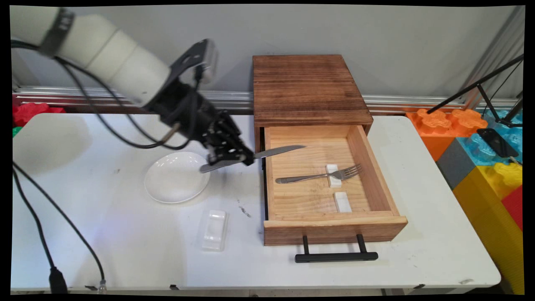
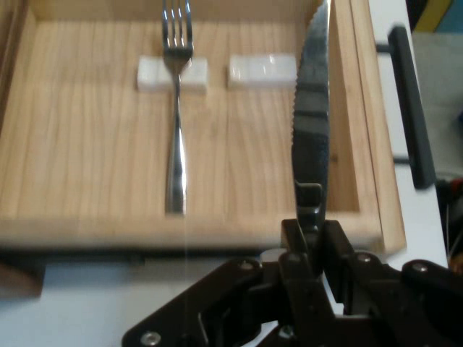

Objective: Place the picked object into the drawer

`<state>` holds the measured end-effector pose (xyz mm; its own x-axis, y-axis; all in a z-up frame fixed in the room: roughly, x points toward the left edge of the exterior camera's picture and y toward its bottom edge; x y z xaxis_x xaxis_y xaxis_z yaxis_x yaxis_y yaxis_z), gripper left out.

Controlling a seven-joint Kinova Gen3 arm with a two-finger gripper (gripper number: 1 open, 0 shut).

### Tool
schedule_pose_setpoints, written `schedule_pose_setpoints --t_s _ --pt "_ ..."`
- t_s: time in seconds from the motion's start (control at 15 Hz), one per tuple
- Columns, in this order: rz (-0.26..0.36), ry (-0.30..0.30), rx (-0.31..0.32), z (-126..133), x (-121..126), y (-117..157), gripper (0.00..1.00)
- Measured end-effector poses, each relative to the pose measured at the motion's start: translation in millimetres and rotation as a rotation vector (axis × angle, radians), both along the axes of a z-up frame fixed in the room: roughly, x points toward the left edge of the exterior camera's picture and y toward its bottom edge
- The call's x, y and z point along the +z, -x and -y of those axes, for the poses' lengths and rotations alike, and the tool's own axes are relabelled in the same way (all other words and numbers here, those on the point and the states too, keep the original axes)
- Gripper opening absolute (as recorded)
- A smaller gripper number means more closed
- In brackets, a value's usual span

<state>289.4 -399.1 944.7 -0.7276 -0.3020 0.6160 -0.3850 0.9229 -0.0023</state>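
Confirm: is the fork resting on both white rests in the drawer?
No. The fork lies across only one white rest; the other rest sits bare beside it in the drawer.

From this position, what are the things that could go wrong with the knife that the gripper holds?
The black two-finger gripper pinches the silver serrated knife by its flat sides, so it might twist or slip. Its blade hangs over the left wall of the open light wooden drawer and could strike it. Lowered carelessly, it could land on the silver fork.

Hand view: fork [image 2: 176, 108] tines cut off at top edge, drawer [image 2: 369, 144] only partly in frame, my knife [image 2: 311, 123] tip cropped too.
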Motion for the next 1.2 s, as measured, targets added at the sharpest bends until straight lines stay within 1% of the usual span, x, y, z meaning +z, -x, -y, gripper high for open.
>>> schedule_pose_setpoints --t_s 0.33,0.67,0.8,0.87,1.2 --pt "-0.041 -0.019 0.011 20.5 2.9 51.1 0.0" --pt "-0.062 -0.041 0.024 34.2 0.7 94.2 0.0" --pt "-0.059 -0.058 0.029 39.7 -8.0 112.8 0.0" --pt "-0.054 -0.064 0.035 44.3 -16.2 122.4 0.0" --pt "-0.039 -0.069 0.062 63.8 -52.6 147.6 0.0"
